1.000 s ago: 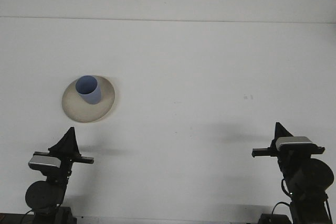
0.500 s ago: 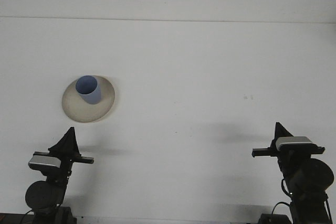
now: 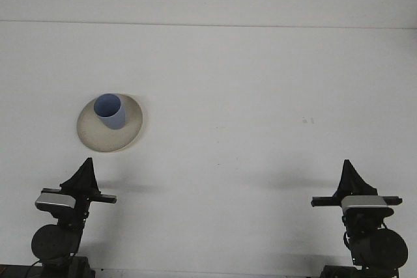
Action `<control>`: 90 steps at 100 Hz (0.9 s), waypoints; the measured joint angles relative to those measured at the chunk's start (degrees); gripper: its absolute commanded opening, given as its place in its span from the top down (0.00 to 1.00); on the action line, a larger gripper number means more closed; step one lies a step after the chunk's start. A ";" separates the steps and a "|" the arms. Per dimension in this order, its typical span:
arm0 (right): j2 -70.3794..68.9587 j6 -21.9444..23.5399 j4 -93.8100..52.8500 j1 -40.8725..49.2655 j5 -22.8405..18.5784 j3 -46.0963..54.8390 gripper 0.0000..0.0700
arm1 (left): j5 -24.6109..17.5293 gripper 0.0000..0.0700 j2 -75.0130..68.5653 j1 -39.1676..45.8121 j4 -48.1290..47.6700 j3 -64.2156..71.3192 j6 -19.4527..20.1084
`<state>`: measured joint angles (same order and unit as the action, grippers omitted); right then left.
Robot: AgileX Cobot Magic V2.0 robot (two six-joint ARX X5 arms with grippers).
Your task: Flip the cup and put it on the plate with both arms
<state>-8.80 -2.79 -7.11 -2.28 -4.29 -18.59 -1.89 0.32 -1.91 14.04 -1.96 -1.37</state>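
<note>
Plainly, white table [image 3: 260, 96] bears cup [image 3: 111, 111] on plate [image 3: 109, 132]; claw states unclear.

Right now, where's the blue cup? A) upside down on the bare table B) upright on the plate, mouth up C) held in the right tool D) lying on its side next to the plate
B: the blue cup stands on the plate with its open mouth up, and neither tool is touching it.
</note>
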 measured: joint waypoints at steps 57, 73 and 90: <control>8.59 1.97 14.62 0.02 0.07 16.06 1.00 | 0.00 0.98 0.00 0.00 -0.04 0.00 0.00; 8.59 3.19 16.55 0.02 0.07 17.75 1.00 | 0.02 0.98 0.00 0.00 -0.04 0.00 0.00; 8.61 3.26 16.83 0.02 0.04 17.75 1.00 | 0.02 0.98 0.00 0.00 -0.04 0.00 0.00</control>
<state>-0.19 0.47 9.72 -2.26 -4.25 -0.84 -1.87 0.32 -1.91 14.00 -1.96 -1.37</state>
